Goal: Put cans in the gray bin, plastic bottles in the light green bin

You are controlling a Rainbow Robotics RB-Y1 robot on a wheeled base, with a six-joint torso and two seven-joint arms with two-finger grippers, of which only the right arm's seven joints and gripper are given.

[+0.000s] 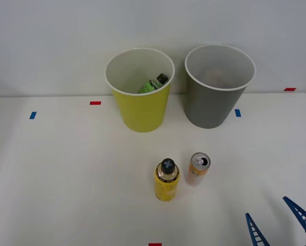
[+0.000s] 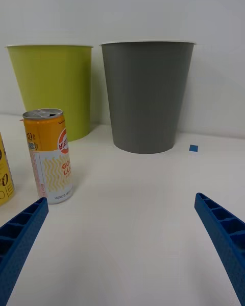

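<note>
The can [image 2: 49, 155] stands upright, long axis vertical, pull-tab top up, touching nothing, just right of the yellow bottle [image 1: 166, 180] and well in front of the gray bin [image 1: 219, 86]. It looks light, stiff but dentable, with smooth slippery sides; best taken around mid-body. The right gripper [image 1: 281, 220] sits near it, jaws spread and empty.

My ribbed blue plastic fingers [image 2: 224, 234]; glossy metal can [image 2: 49, 155]; matt plastic gray bin [image 2: 147, 96]; smooth white table [image 1: 65, 174].
</note>
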